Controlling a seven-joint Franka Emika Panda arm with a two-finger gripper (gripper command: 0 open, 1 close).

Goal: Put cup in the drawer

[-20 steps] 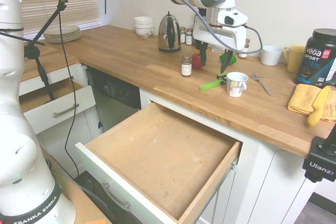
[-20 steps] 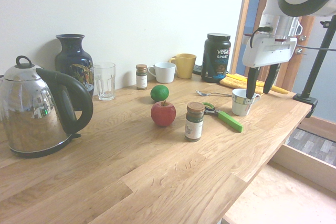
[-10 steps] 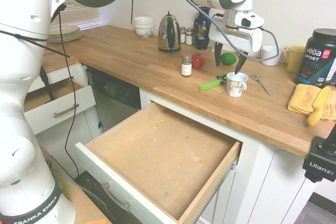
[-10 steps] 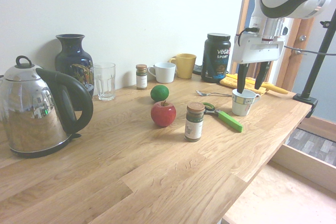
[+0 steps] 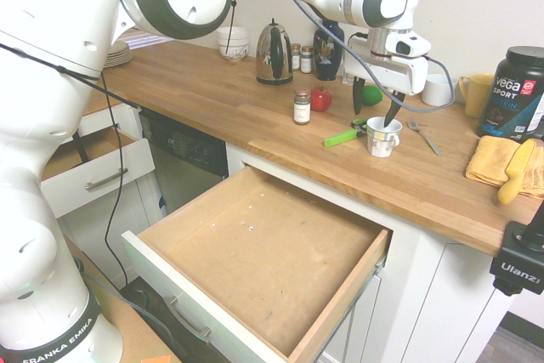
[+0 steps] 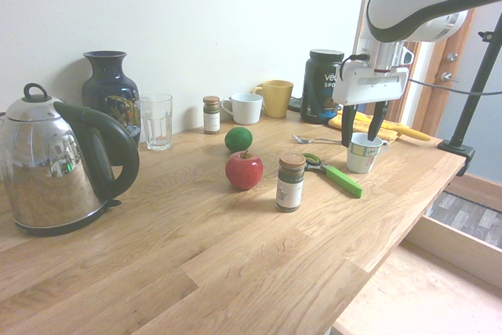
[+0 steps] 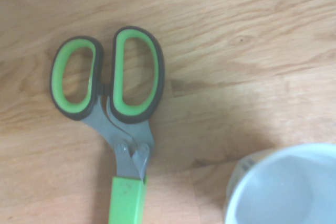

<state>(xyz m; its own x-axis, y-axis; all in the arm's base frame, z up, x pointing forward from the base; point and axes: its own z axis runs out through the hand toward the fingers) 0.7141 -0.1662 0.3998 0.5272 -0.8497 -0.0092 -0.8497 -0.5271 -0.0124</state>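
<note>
From the first exterior view I see the drawer [image 5: 263, 252] pulled wide open below the countertop [image 5: 212, 91], its wood bottom bare; the second exterior view shows none of its front or handle. Only my wrist view gives the green-handled scissors [image 7: 107, 95] up close, lying just beside the cup [image 7: 286, 184]. The cup [image 5: 382, 136] stands upright on the counter. My gripper [image 6: 360, 129] hangs over it with jaws spread wide, one finger above the rim, holding nothing

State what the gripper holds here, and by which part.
Nothing is held: the gripper is open, its fingers straddling the rim of the small whitish mug.
</note>
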